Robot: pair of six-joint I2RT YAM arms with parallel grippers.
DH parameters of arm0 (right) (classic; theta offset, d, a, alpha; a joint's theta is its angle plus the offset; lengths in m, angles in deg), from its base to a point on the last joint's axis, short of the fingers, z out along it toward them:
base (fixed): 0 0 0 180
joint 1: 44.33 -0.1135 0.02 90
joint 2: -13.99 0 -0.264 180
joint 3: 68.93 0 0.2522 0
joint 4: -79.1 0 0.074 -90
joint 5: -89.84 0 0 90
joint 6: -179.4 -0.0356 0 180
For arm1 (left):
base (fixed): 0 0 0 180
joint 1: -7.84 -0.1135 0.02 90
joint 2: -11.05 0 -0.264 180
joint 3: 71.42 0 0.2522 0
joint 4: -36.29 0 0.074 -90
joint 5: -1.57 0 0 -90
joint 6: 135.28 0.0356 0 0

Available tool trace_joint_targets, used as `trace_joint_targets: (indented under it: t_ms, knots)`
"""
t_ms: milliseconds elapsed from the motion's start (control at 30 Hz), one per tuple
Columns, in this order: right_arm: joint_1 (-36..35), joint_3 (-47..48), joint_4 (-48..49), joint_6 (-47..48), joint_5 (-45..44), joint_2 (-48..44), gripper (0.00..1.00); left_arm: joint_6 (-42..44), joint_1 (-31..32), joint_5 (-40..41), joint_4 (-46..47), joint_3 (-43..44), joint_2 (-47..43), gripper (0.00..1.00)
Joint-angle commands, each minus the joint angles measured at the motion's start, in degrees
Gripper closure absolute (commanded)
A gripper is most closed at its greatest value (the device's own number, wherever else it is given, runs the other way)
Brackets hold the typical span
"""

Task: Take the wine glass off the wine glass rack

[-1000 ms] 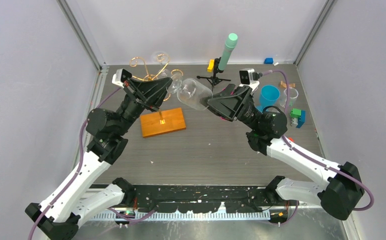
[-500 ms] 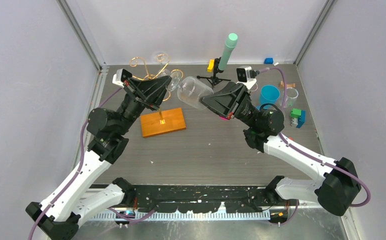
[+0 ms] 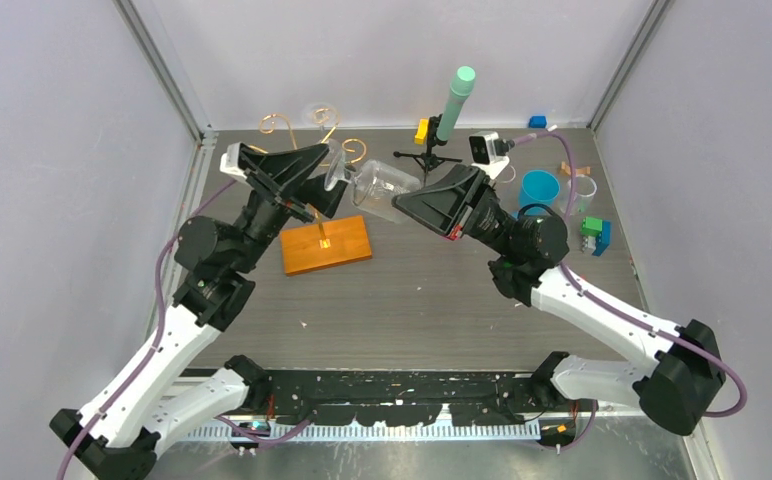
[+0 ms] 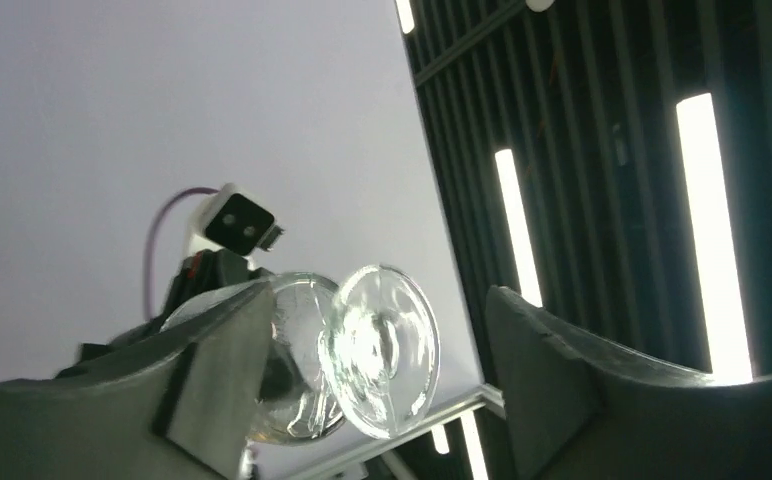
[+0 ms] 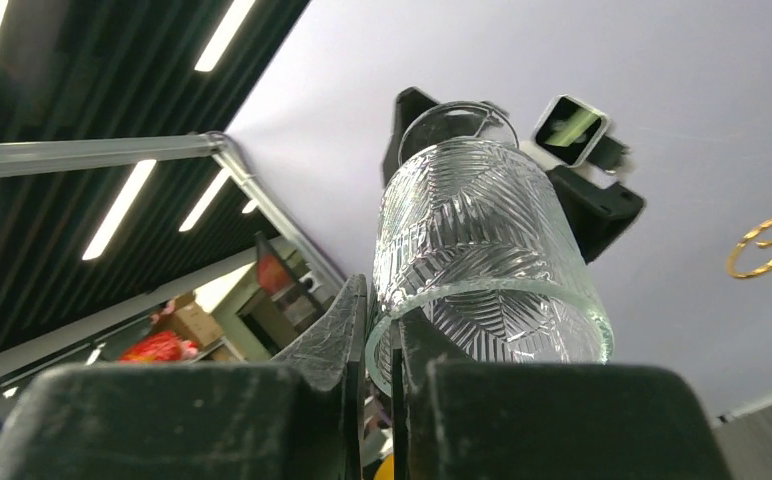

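Note:
The clear wine glass (image 3: 382,188) hangs sideways in the air between my two arms, off the rack. My right gripper (image 3: 400,205) is shut on the rim of its ribbed bowl (image 5: 482,250), one finger inside and one outside. My left gripper (image 3: 330,176) stands open around the glass's round foot (image 4: 384,350), with a gap on both sides of the foot. The wine glass rack is a gold scroll stand (image 3: 284,126) on an orange-brown wooden base (image 3: 342,248), just behind and below the left gripper. One gold curl (image 5: 767,245) shows in the right wrist view.
A black tripod with a mint-green cylinder (image 3: 454,98) stands right behind the glass. A yellow block (image 3: 421,130) sits beside it. A blue cup (image 3: 540,190), a clear cup (image 3: 583,190) and green and blue blocks (image 3: 594,232) are at the right.
My left gripper has opened and let go of the glass near its foot. My right gripper has closed on the bowl's rim and the glass has shifted slightly left.

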Motion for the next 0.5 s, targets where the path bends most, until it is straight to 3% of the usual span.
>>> trace_joint_targets:
  t_ms: [0, 67, 167, 233, 300, 467]
  knots:
    - [-0.2, 1.9, -9.9, 8.6, -5.5, -8.8, 1.00, 11.4, -0.1, 1.9, -4.8, 1.8, -4.3, 0.10]
    - [-0.3, 3.0, -17.9, 12.0, -7.0, -11.8, 1.00, 18.1, -0.1, 0.9, -6.6, 3.0, -5.2, 0.03]
    - [-0.3, 5.4, -27.9, 17.1, -7.3, -15.5, 1.00, 31.0, -0.1, -5.5, -8.5, 6.8, -5.7, 0.00]
    - [-0.3, 7.2, -36.2, 20.4, -9.0, -18.2, 1.00, 40.5, -0.1, -10.1, -16.2, 12.0, -5.5, 0.00]
    - [-0.3, 10.4, -52.1, 24.2, -11.9, -20.1, 1.00, 50.7, -0.1, -12.4, -26.4, 17.9, -4.8, 0.00]
    - [-0.3, 19.6, -80.0, 32.9, -19.2, -19.5, 1.00, 66.9, -0.1, -7.3, -41.9, 25.1, -4.5, 0.00]
